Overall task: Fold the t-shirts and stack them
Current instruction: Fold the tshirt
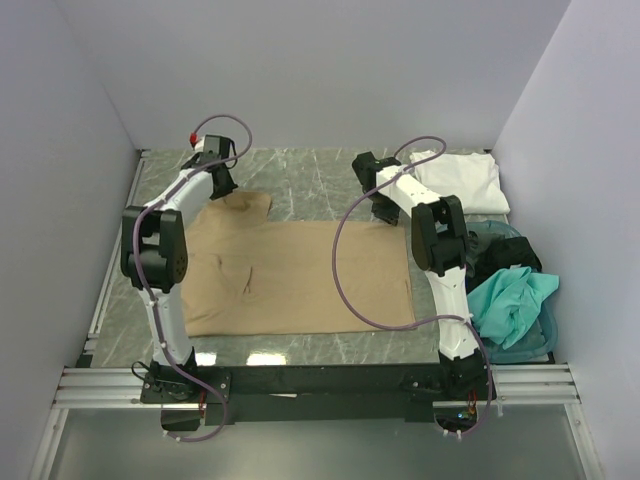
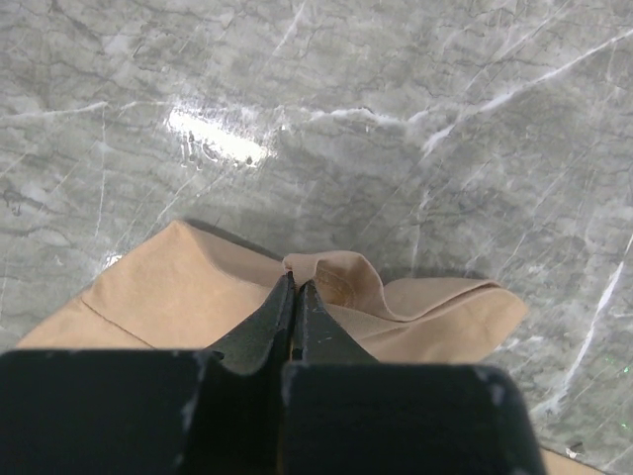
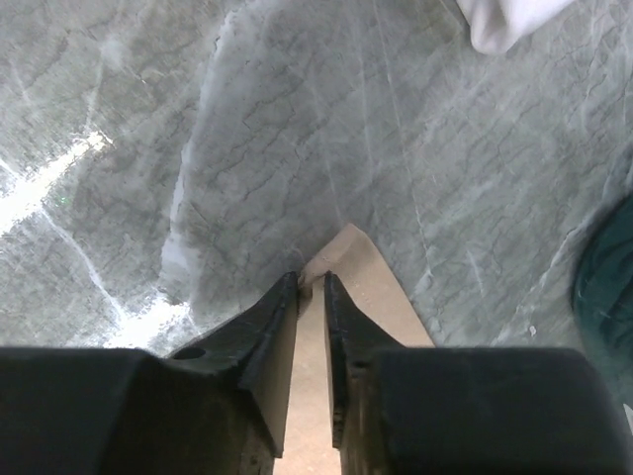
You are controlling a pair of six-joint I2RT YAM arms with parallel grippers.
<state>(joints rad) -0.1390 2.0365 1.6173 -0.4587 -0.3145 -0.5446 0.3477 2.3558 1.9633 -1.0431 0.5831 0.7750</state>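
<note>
The tan t-shirt lies spread flat in the middle of the table. My left gripper is at its far left corner, shut on a raised fold of the tan cloth, with the tips pressed together. My right gripper is at the far right corner. Its jaws stand a narrow gap apart, straddling the pointed tan corner. A white t-shirt lies at the far right. A teal t-shirt and a dark grey one are heaped on the right.
A shallow teal basket holds the heaped shirts by the right wall. The table top is grey marble, boxed in by walls at left, back and right. A piece of the white shirt shows beyond my right gripper.
</note>
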